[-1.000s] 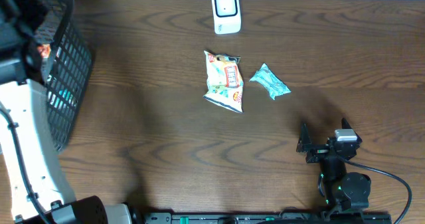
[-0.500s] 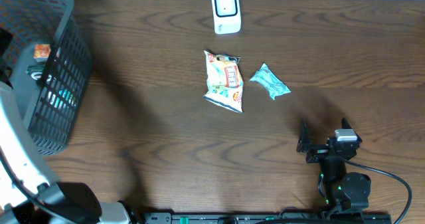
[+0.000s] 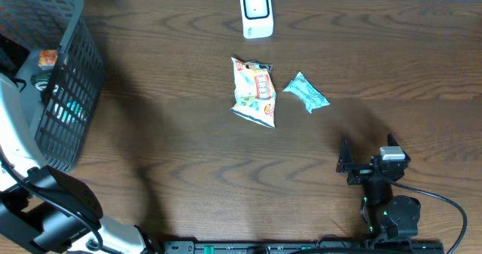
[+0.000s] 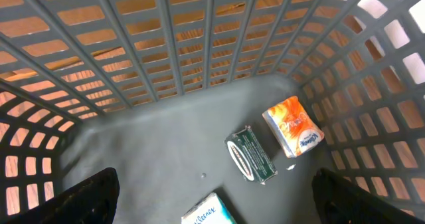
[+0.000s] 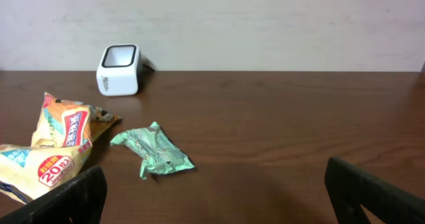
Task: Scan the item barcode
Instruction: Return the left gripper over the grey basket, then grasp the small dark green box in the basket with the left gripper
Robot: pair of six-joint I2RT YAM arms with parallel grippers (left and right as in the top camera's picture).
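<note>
The white barcode scanner (image 3: 256, 13) stands at the table's far edge, also visible in the right wrist view as the scanner (image 5: 118, 70). In front of it lie a yellow snack bag (image 3: 254, 92) and a green packet (image 3: 305, 93). My right gripper (image 3: 367, 150) rests open near the front edge, well short of the green packet (image 5: 154, 151) and the snack bag (image 5: 50, 147). My left gripper (image 4: 214, 187) hangs open inside the basket above an orange nougat pack (image 4: 293, 125), a dark green pack (image 4: 251, 154) and a white-and-teal pack (image 4: 208, 212). No barcode shows.
The dark grey mesh basket (image 3: 71, 73) stands at the table's left end, and its walls (image 4: 199, 44) surround my left gripper. My white left arm (image 3: 15, 141) runs along the left edge. A black cable (image 3: 444, 201) loops beside the right arm's base.
My left arm has swung toward the left edge and its lower link has come into view at the bottom left, uncovering the basket's rim. The right arm and the table items have not moved.
</note>
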